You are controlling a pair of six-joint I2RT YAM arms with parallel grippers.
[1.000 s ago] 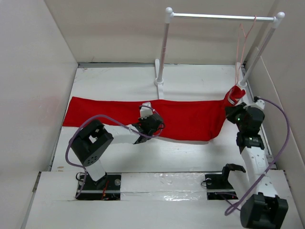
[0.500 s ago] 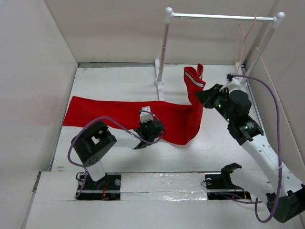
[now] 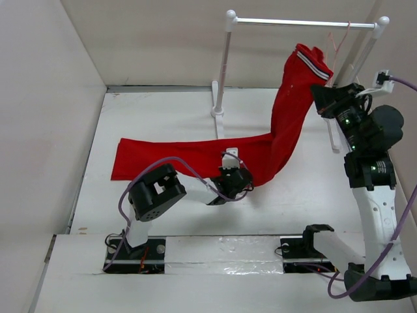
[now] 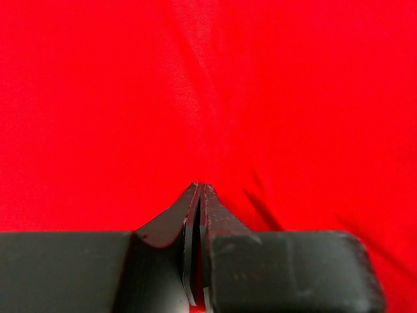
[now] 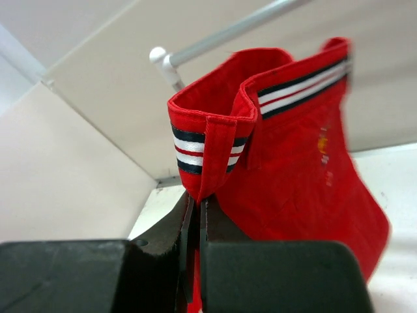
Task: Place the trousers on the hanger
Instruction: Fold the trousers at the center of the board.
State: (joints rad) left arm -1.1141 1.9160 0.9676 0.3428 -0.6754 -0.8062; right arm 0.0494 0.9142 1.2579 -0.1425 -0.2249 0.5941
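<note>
The red trousers point(image 3: 195, 156) lie across the table from the left to the middle. Their right part rises steeply to a striped end point(image 3: 311, 64) held high near the rack's right post. My right gripper point(image 3: 320, 88) is shut on that end; in the right wrist view its jaws point(image 5: 197, 199) pinch the hem below the white and dark stripes point(image 5: 195, 147). My left gripper point(image 3: 244, 182) is low on the table, shut on the trousers' middle, and red cloth point(image 4: 208, 98) fills its view around the tips point(image 4: 199, 189). The pale pink hanger point(image 3: 337, 40) hangs from the bar, just right of the raised end.
A rack with white posts and a silver bar point(image 3: 300, 23) stands at the back of the table; its left post point(image 3: 222, 72) rises behind the cloth. White walls enclose the table on the left, back and right. The right arm stands tall close to the right wall.
My right gripper has carried the striped end up and to the right, to beside the hanger. The rest of the trousers slid right on the table, and my left gripper moved right with it.
</note>
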